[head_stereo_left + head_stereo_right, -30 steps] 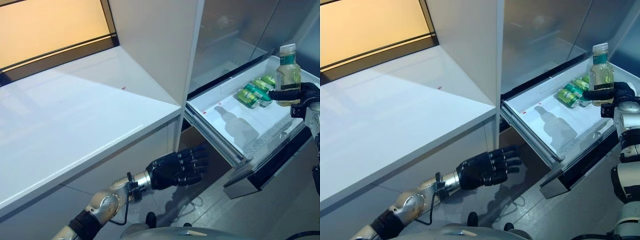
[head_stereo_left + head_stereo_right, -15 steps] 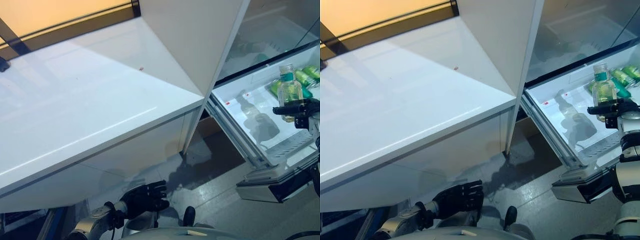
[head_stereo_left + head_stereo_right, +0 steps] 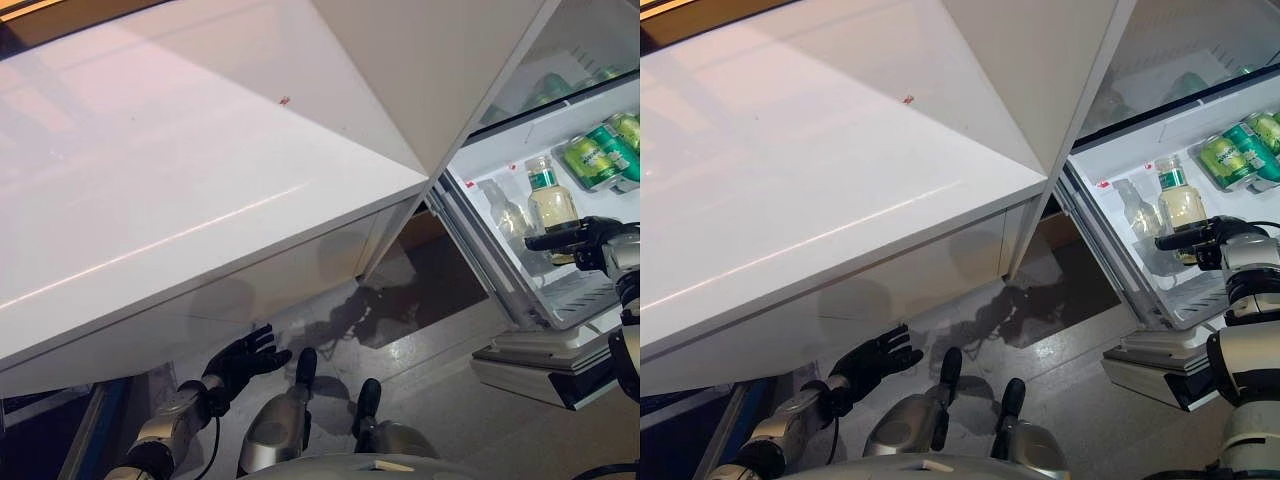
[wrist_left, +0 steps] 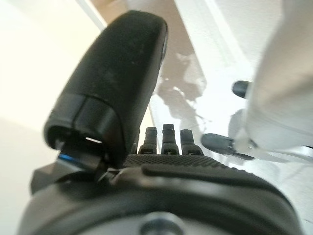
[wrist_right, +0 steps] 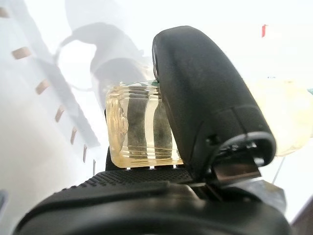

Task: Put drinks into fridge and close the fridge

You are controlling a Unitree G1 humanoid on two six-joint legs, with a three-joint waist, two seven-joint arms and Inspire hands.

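Note:
My right hand (image 3: 577, 238) is shut on a clear bottle (image 3: 549, 200) of pale yellow drink with a green-banded cap, holding it tilted inside the white pulled-out fridge drawer (image 3: 590, 296). The right wrist view shows the bottle (image 5: 142, 127) between thumb and fingers. Green cans (image 3: 600, 150) lie at the drawer's far end. My left hand (image 3: 243, 362) hangs low by the floor under the white counter (image 3: 180, 200), open and empty; it also shows in the left wrist view (image 4: 161, 142).
The white fridge cabinet wall (image 3: 440, 70) stands between the counter and the open compartment. The drawer's front panel (image 3: 545, 365) sticks out over the grey floor (image 3: 450, 330) at lower right.
The camera has tilted, shifting the whole picture. My right hand has lowered the bottle into the drawer. My left hand has dropped further toward the floor.

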